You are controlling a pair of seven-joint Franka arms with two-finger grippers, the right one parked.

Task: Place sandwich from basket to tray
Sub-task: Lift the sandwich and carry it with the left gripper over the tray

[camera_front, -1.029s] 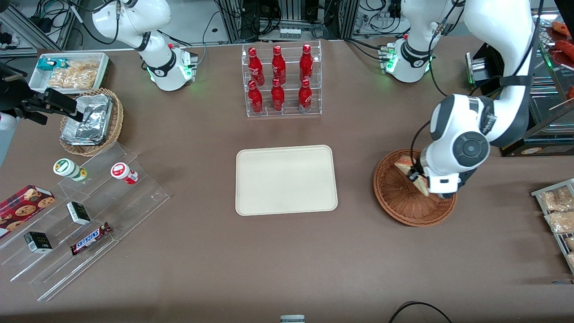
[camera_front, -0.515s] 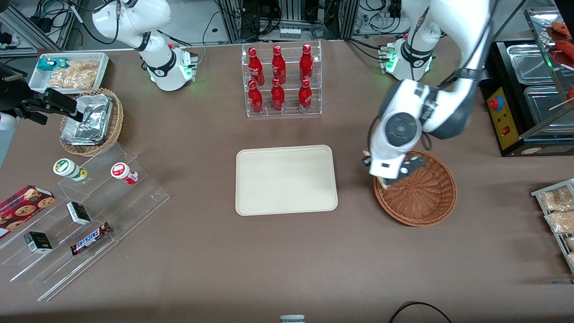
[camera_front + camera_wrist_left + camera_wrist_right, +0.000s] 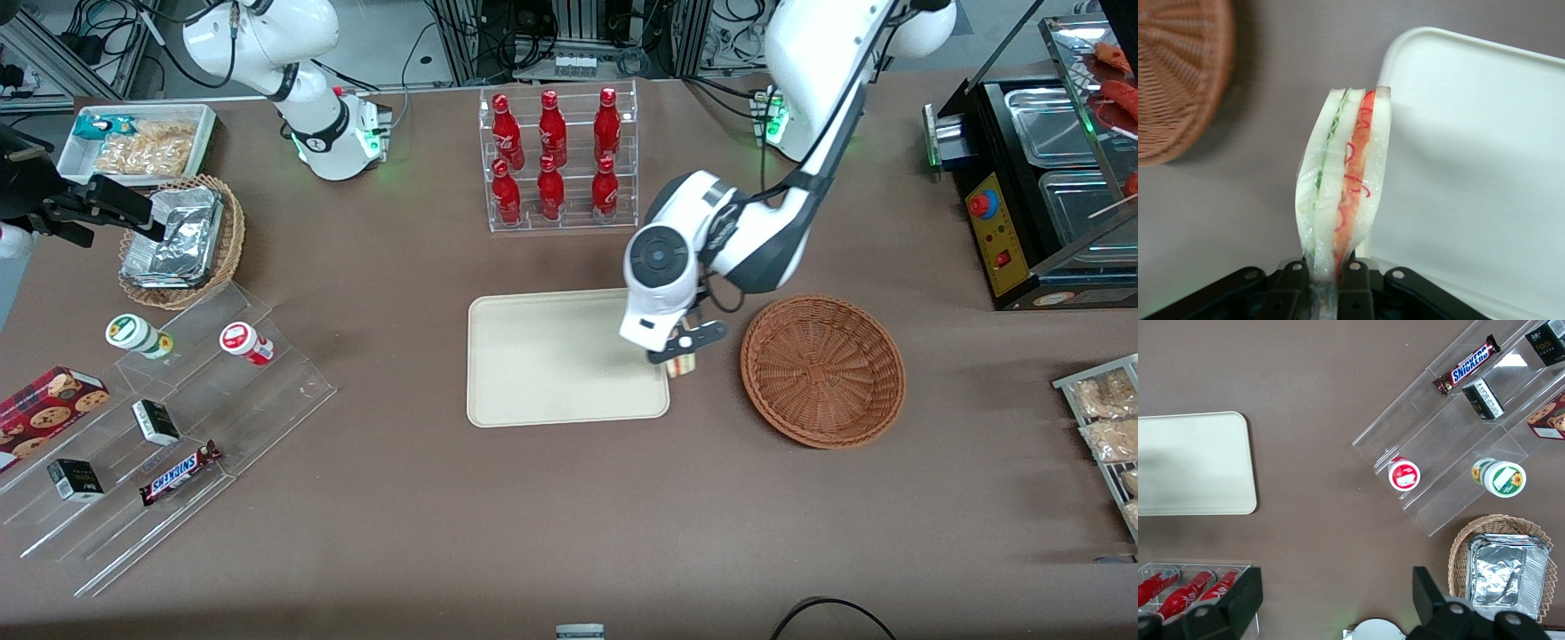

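My left gripper (image 3: 681, 356) is shut on the sandwich (image 3: 1343, 180), a plastic-wrapped wedge of pale bread with green and red filling; its fingers (image 3: 1290, 283) pinch the wrapper's end. It hangs in the air over the tray's short edge nearest the basket. In the front view only a bit of the sandwich (image 3: 682, 366) shows under the wrist. The cream tray (image 3: 551, 356) lies flat in the table's middle, the same tray (image 3: 1471, 160) showing bare beside the wedge. The reddish-brown wicker basket (image 3: 822, 369) sits beside the tray toward the working arm's end, the basket (image 3: 1178, 73) holding nothing.
A clear rack of red bottles (image 3: 556, 160) stands farther from the front camera than the tray. A tan basket of foil packets (image 3: 182, 240), a white snack bin (image 3: 133, 142) and a clear stepped display (image 3: 160, 418) lie toward the parked arm's end. Snack packets (image 3: 1107, 418) sit at the working arm's end.
The gripper carried the sandwich from above the basket sideways and slightly down to the tray's edge. The basket now holds nothing.
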